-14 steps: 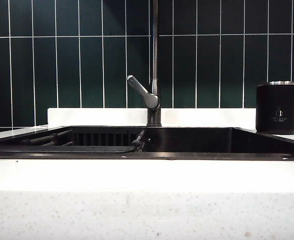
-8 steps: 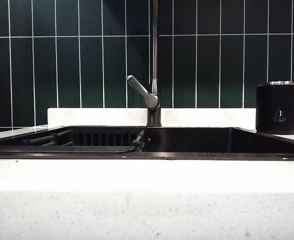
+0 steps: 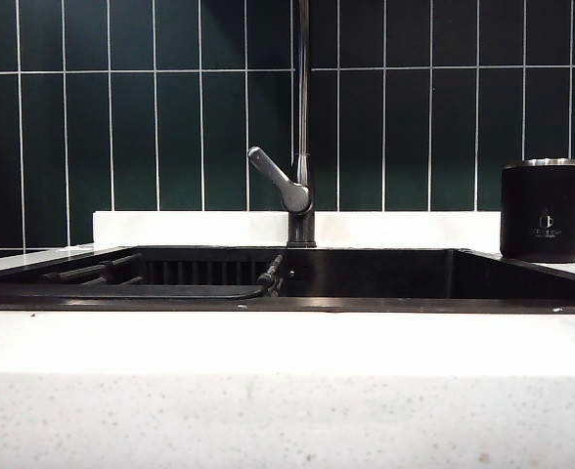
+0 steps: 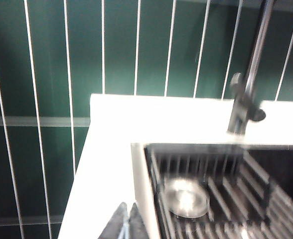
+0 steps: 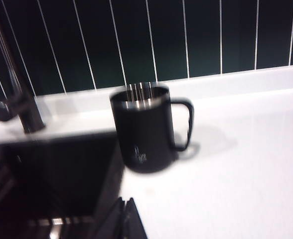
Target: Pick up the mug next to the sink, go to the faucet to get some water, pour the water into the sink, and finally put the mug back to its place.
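Note:
The black mug with a silver rim stands upright on the white counter right of the sink; in the right wrist view the mug shows its handle and pale logo. The dark faucet rises behind the sink's middle, lever slanting left; the faucet shows in the left wrist view too. No water runs. My left gripper is shut and empty over the counter by the sink's left corner. My right gripper is shut and empty, well short of the mug. Neither gripper appears in the exterior view.
A slatted rack lies in the sink's left part, with a round metal drain under it. Dark green tiles back the counter. A white backsplash ledge runs behind the sink.

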`<state>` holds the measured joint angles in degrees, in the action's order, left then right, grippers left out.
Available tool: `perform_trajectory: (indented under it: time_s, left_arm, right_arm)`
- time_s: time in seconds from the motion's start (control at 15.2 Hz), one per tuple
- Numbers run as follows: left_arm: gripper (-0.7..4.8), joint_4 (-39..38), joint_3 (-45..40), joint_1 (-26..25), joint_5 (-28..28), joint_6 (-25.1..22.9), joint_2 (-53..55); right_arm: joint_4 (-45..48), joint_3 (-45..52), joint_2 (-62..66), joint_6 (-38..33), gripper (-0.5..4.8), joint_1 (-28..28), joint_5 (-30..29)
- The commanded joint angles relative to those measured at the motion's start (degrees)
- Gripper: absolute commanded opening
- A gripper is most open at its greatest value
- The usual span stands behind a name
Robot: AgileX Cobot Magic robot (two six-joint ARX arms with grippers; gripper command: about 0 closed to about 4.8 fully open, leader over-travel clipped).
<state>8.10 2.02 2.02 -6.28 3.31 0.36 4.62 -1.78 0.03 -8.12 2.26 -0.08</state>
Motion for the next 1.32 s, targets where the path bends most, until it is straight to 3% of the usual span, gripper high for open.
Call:
perform_trajectory:
  time_s: [0.07,0.46,0.59,0.79,1.05,1.18,1.32]
  left_arm:
    - [-0.05,1.9,0.6,0.1,-0.6,0.0,0.0]
    - [0.11,4.7,4.6,0.0,-1.7,0.1,0.0]
    - [0.33,2.0,7.7,0.0,-2.1,-1.5,0.0]
    - [0.35,0.1,11.8,0.0,-3.0,-4.3,2.7]
    - [0.35,-0.7,19.3,0.1,-8.2,-6.3,15.4]
    - [0.35,-0.2,23.4,0.1,-9.3,-6.3,21.9]
    - [0.35,1.9,26.7,0.1,-12.3,-6.3,27.1]
  right_arm:
    - [1.2,-5.3,-0.1,-0.7,-0.05,0.0,-0.1]
    - [-3.1,-15.6,2.5,-0.4,0.14,0.0,0.1]
    - [-3.6,-19.9,7.2,1.3,0.52,0.0,0.1]
    - [-3.6,-27.6,18.2,6.8,0.54,0.0,0.2]
    - [-4.9,-36.2,30.5,11.6,0.60,0.0,0.2]
    - [0.1,-36.2,33.2,11.6,1.39,-0.1,0.2]
    - [4.0,-36.2,34.1,11.6,1.39,0.0,0.2]
